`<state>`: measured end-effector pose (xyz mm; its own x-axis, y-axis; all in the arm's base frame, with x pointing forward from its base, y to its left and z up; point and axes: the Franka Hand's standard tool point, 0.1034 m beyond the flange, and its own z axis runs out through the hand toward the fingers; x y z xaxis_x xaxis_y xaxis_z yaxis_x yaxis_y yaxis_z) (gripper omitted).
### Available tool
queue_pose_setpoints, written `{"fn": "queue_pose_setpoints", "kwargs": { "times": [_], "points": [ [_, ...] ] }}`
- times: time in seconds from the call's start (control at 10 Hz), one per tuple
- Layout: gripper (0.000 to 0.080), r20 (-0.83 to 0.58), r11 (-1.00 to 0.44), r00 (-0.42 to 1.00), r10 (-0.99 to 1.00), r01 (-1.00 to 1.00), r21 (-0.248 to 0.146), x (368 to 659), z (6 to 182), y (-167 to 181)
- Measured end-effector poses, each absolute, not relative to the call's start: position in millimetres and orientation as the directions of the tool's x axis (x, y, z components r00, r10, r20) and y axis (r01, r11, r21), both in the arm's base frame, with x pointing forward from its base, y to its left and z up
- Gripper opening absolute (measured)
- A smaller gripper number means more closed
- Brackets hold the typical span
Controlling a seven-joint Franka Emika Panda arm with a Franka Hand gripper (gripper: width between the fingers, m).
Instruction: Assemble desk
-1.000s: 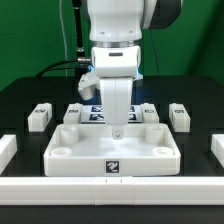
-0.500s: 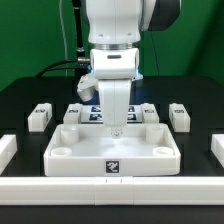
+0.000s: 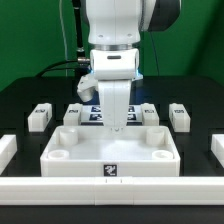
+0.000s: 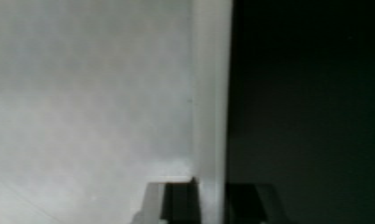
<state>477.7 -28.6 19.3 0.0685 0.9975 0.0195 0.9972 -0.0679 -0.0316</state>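
Observation:
The desk top (image 3: 75, 150), a large white tray with a raised rim and a square tag on its front wall, lies mid-table in the exterior view. My gripper (image 3: 117, 128) points straight down at the middle of the tray's far rim. In the wrist view the thin white rim wall (image 4: 212, 120) runs between my two dark fingertips (image 4: 175, 205), so the gripper (image 4: 214, 205) is shut on it. White block legs stand behind the tray: two (image 3: 39, 117) (image 3: 73, 112) on the exterior view's left and two (image 3: 152, 112) (image 3: 180, 116) on its right.
The marker board (image 3: 95, 114) lies flat behind the tray, partly hidden by my arm. Low white rails edge the black table at the front (image 3: 110, 192), the left (image 3: 6, 150) and the right (image 3: 218, 150). A green backdrop stands behind.
My fingers have shut on the tray's far rim. The tray's front wall and tag now sit slightly lower in the exterior view.

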Motion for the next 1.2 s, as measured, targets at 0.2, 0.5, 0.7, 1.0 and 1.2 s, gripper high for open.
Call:
{"fn": "queue_pose_setpoints", "kwargs": {
  "times": [0.2,0.5,0.7,1.0,1.2],
  "points": [
    [0.0054,0.02,-0.068,0.069,0.997,0.997,-0.032,478,19.3,-29],
    [0.0054,0.02,-0.067,0.067,0.998,0.997,-0.031,478,18.9,-28],
    [0.0055,0.039,-0.046,0.046,0.998,0.999,0.013,496,19.2,-6],
    [0.0056,0.065,-0.034,0.031,0.997,0.998,0.045,523,19.0,27],
    [0.0056,0.066,-0.046,0.045,0.997,0.999,0.013,524,19.0,32]
  ]
}}
